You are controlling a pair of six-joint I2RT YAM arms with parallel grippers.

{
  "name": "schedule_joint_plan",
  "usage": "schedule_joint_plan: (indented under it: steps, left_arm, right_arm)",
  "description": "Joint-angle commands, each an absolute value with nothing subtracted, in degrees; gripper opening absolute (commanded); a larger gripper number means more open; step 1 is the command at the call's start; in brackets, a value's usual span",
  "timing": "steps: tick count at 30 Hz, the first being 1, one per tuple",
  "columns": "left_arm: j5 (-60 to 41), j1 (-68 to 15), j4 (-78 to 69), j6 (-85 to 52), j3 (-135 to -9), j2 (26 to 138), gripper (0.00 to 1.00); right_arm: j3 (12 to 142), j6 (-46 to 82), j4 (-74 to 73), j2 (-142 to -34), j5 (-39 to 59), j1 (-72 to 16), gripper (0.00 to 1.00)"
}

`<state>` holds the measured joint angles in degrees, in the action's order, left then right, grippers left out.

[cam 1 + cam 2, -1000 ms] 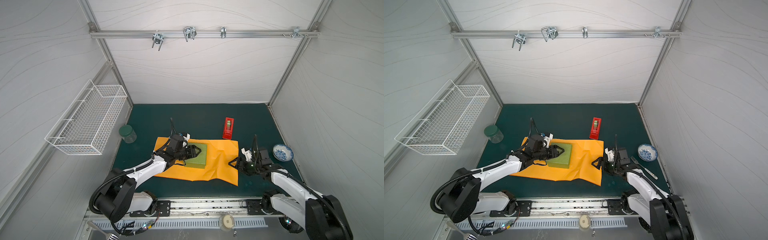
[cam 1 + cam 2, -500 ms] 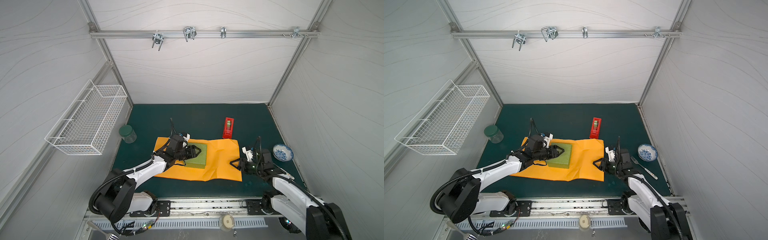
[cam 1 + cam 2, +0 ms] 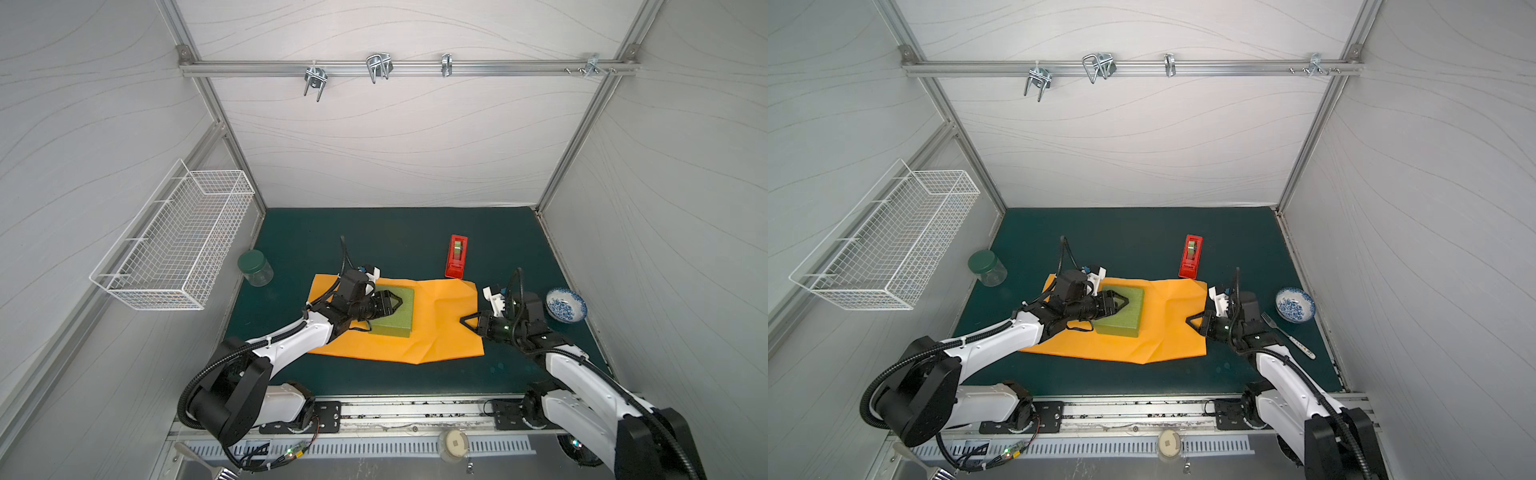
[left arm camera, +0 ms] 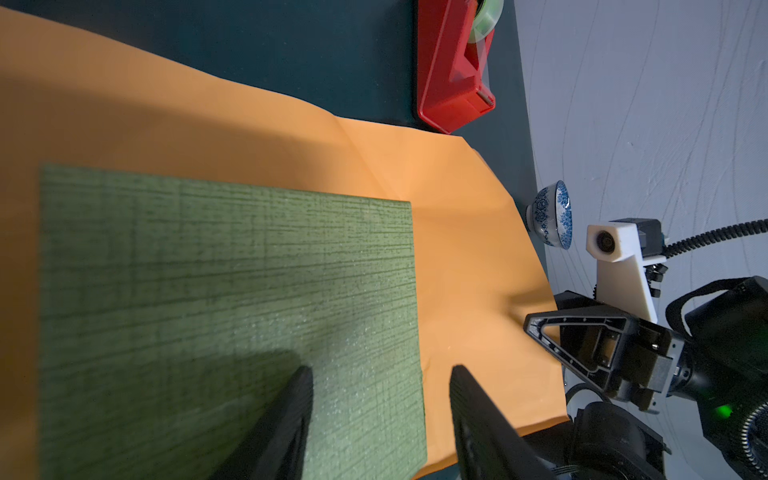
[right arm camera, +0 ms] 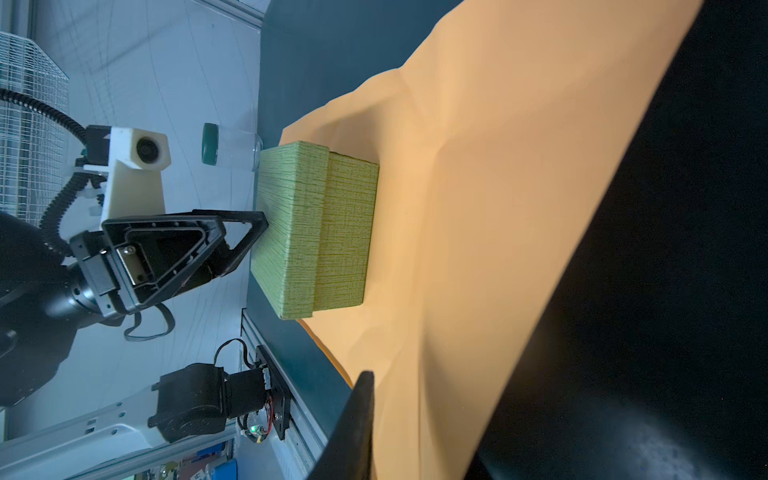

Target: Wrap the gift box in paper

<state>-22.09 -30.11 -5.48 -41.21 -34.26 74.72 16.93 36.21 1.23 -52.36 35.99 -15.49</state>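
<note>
Your right gripper (image 3: 466, 323) meets the edge of the paper (image 3: 444, 332), and the sheet runs between its fingers. You cannot tell whether they pinch it. The gift box (image 3: 395, 320) sits on the sheet straight ahead of those fingertips, well apart. Your left gripper (image 3: 398, 302) holds nothing. Its fingers are half parted, one on the box top and one just past the box's edge. The fold looks like the right arm's to draw.
</note>
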Motion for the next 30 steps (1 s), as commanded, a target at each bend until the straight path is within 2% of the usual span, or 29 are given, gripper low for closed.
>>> schedule_joint_plan:
  steps: [1,5,12,17,22,30]
  left_arm:
    - [-20.22,-30.09,0.96,-41.92,-34.17,75.43,0.56]
    - [-20.13,-30.09,1.33,-41.88,-34.53,75.32,0.56]
    - [-20.17,-30.14,1.25,-42.30,-34.88,75.41,0.56]
    - [-20.83,-30.15,0.88,-43.20,-35.64,74.67,0.57]
    - [-21.71,-30.09,-0.14,-45.41,-37.21,73.30,0.62]
    - [-24.91,-31.67,-4.07,-49.68,-41.44,71.70,0.67]
  right_arm:
    - [17.13,37.51,-1.48,-50.00,37.03,-17.12,0.19]
    - [17.59,38.56,-3.53,-49.89,35.83,-19.98,0.11]
    - [21.29,39.26,-4.66,-52.42,31.55,-25.93,0.08]
    - [23.97,39.50,-6.04,-56.40,27.07,-31.20,0.08]
    - [27.16,39.86,-7.11,-60.28,23.46,-35.58,0.10]
    - [30.62,40.08,-8.95,-65.72,20.34,-39.47,0.10]
